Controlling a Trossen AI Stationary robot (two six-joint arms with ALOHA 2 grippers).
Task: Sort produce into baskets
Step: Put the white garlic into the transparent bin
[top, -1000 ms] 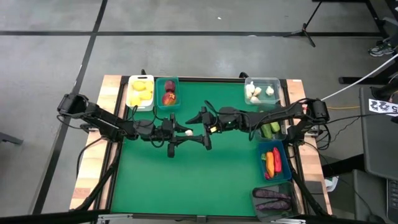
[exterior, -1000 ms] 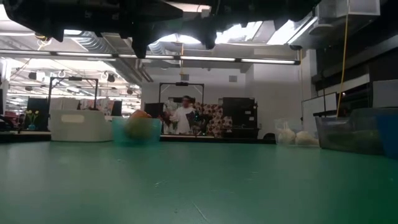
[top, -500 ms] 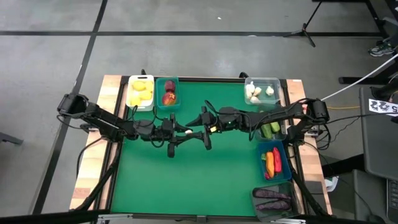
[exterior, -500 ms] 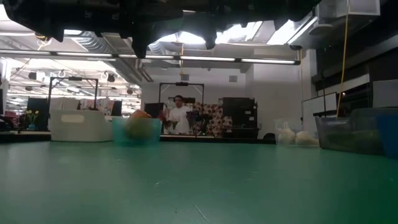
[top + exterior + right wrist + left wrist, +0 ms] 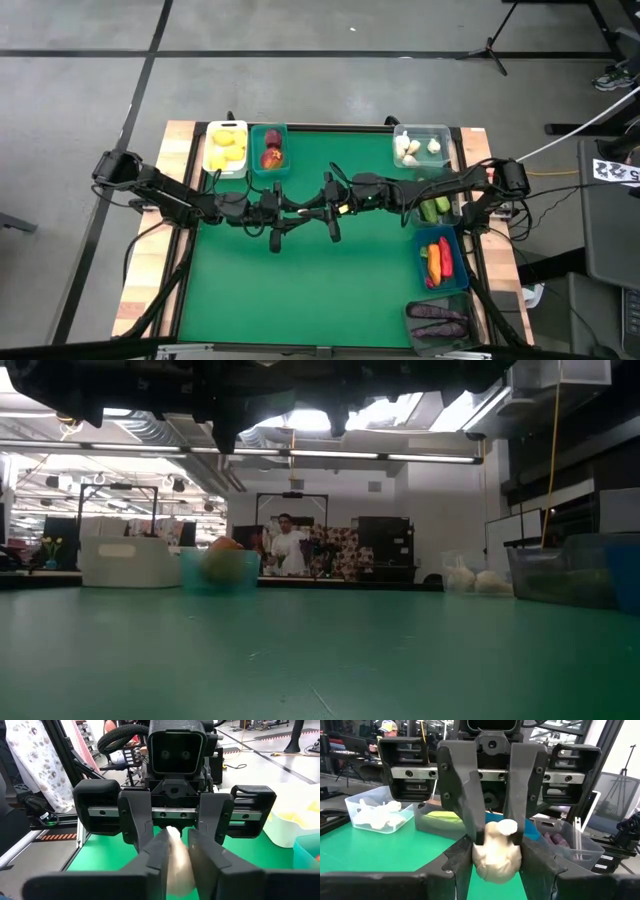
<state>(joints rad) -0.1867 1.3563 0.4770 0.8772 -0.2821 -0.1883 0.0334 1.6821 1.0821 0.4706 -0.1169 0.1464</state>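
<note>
A white garlic bulb hangs in the air over the middle of the green table, between my two grippers, which meet tip to tip. My left gripper reaches in from the table's left and is shut on the bulb. My right gripper reaches in from the right and is shut on the same bulb. From above, the fingers hide the bulb almost wholly. The white basket holds lemons, the teal one apples, the clear one garlic. My left gripper pinches the bulb's rounded body between its two fingers, one on each side. The fingers lie level and come from the table's left. The bulb is lifted clear of the table. My right gripper pinches the bulb's stem end between its two fingers, one on each side. They lie level and come from the table's right, facing my left gripper. Its own wrist view shows the bulb between the fingertips.
Along the right edge stand a dark basket with cucumbers, a blue one with carrots and chilies and one with eggplants. Both arms span the table's middle, high above it. A person stands in the room beyond.
My right gripper has shut: its fingers, spread wide on either side of the garlic bulb a second ago, now close on it. Neither arm has shifted, and the bulb stays where my left gripper holds it.
</note>
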